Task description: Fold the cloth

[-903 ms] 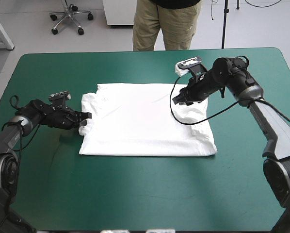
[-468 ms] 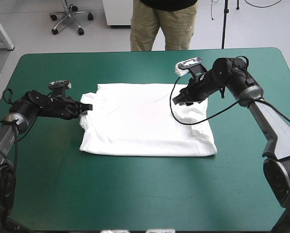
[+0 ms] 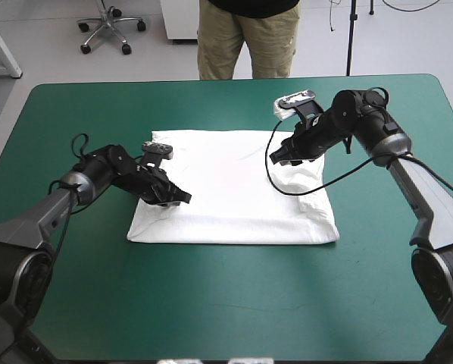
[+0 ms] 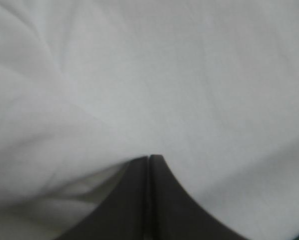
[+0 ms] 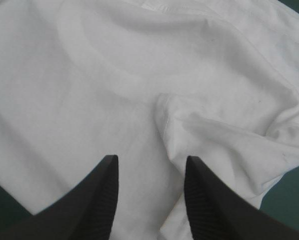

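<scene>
- The T-shirt [image 3: 242, 197] lies spread flat mid-table on the teal-green cover [image 3: 211, 303].
- The left gripper [image 3: 184, 198], fingers pinched together on the T-shirt's left fold, should lay that fold smooth and straight-edged before releasing.
- The right gripper [image 3: 275, 156] hangs over the right sleeve, fingers apart, holding nothing.

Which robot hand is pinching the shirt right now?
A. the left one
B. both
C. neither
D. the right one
A: the left gripper is shut on the T-shirt, its fingers meeting in a point, while the right gripper has its fingers standing apart.
</scene>
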Motion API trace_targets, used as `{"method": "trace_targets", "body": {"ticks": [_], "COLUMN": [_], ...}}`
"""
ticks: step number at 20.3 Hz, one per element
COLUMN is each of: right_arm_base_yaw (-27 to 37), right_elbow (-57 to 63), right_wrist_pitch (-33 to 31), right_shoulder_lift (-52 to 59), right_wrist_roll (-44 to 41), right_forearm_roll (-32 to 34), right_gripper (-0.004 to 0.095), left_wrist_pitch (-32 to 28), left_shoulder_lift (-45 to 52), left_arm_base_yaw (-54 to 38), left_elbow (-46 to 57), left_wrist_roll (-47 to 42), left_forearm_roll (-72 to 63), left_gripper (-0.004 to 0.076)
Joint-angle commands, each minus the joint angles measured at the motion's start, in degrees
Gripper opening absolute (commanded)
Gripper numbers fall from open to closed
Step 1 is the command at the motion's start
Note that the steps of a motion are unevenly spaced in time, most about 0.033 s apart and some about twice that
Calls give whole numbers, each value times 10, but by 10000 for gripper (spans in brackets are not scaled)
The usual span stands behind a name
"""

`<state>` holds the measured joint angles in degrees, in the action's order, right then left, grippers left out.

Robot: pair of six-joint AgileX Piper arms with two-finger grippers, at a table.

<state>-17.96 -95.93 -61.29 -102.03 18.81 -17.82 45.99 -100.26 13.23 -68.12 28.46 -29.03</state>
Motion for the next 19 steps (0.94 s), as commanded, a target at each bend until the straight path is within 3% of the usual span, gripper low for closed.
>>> {"method": "trace_targets", "body": {"ticks": [1,2,4,8,11,14,16,19], "right_arm_base_yaw": [2,2,2,2,2,2,2,2], "right_elbow": [-15,-15,-15,-15,-15,-2,54,154], "right_wrist_pitch": [11,11,11,10,-31,-100,-84,-39], "right_shoulder_lift": [31,31,32,67,95,128,159,206], "right_wrist_roll": [3,3,3,7,7,-16,-43,-72], "right_forearm_roll": [-10,-10,-9,-9,-5,24,58,94], "right_gripper": [396,396,397,407,409,401,391,391], "left_wrist_pitch": [-14,-11,-10,1,8,75,103,91], "left_shoulder_lift": [-26,-34,-34,40,106,166,187,199], "left_arm_base_yaw": [21,21,21,20,20,20,20,16], "left_elbow": [-21,-23,-25,-44,-45,-43,-13,56], "left_wrist_roll": [-2,-1,5,-11,-70,-166,-201,-246], "left_forearm_roll": [-9,-9,-9,18,107,263,305,334], "left_gripper": [-8,-6,72,445,473,473,473,473]}}
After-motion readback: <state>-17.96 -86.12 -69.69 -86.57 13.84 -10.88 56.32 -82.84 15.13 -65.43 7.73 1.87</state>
